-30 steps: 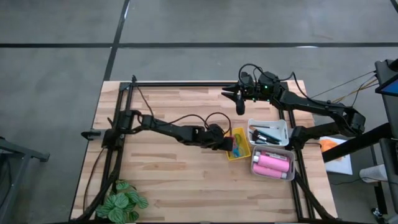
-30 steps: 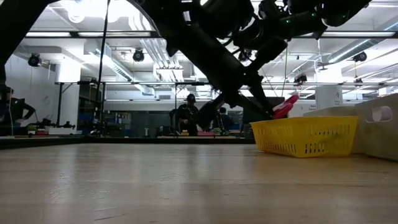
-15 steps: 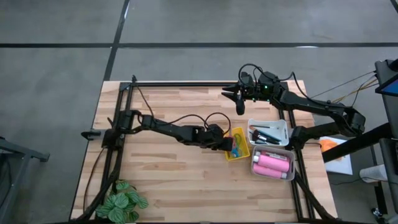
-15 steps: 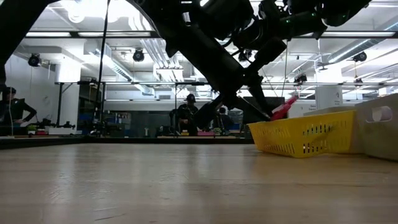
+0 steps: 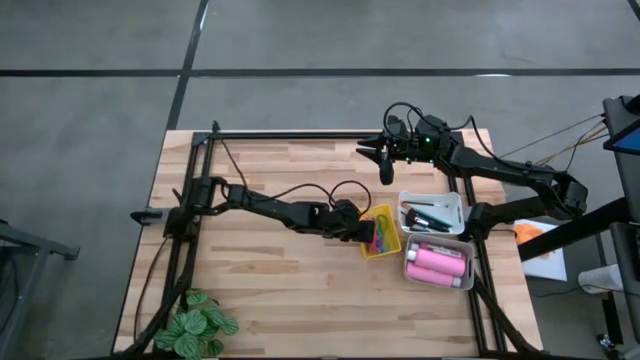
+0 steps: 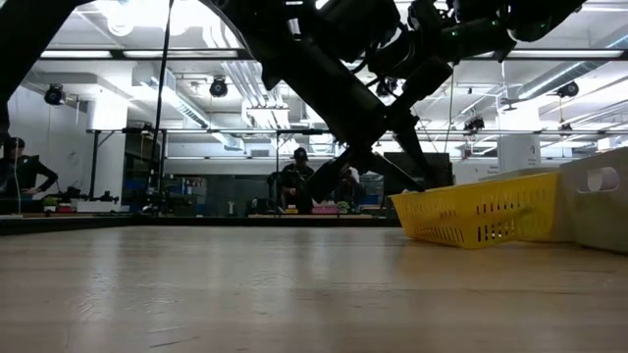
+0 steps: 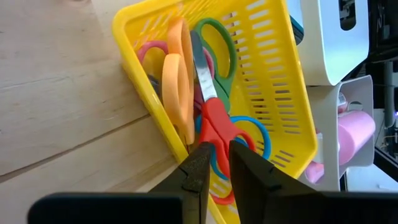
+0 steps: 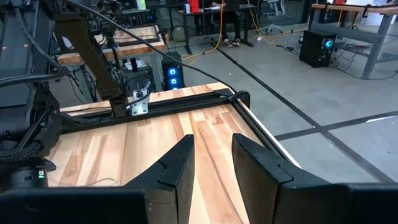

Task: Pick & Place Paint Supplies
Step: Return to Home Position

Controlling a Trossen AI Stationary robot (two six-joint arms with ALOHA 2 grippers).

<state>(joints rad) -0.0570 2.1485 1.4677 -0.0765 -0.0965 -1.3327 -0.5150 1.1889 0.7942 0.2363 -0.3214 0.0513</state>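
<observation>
My left gripper [image 7: 216, 163] reaches into the yellow tray [image 7: 273, 81] and is part open at the red-handled scissors [image 7: 214, 124]. Orange [image 7: 177, 87], green [image 7: 217, 37], blue [image 7: 258, 140] and pink-handled scissors [image 7: 152, 53] lie in the same tray. In the high view the left gripper [image 5: 368, 232] is at the yellow tray's [image 5: 392, 242] left side. In the low view that tray [image 6: 481, 221] sits tilted, its right end raised. My right gripper [image 5: 385, 168] hovers open over the far part of the table, away from the trays. My left gripper has its two fingers parted at the red scissors' handle. It comes slanting down from the table's left, lying along the scissors. The blades [image 7: 200, 65] point away from it, over the other scissors in the tray.
Right of the yellow tray stand two white trays: one with dark brushes [image 5: 432, 212], one with pink bottles [image 5: 438, 264]. A leafy green plant [image 5: 198, 325] sits at the near left corner. Bare wood [image 5: 280, 280] lies near and left of the trays. People stand in the room beyond [image 6: 294, 181].
My left gripper has opened a little in the yellow tray at the red scissors. Their red end stood above the rim in the low view and is now below it. The tray has tipped, its right end rising. My right arm kept still.
</observation>
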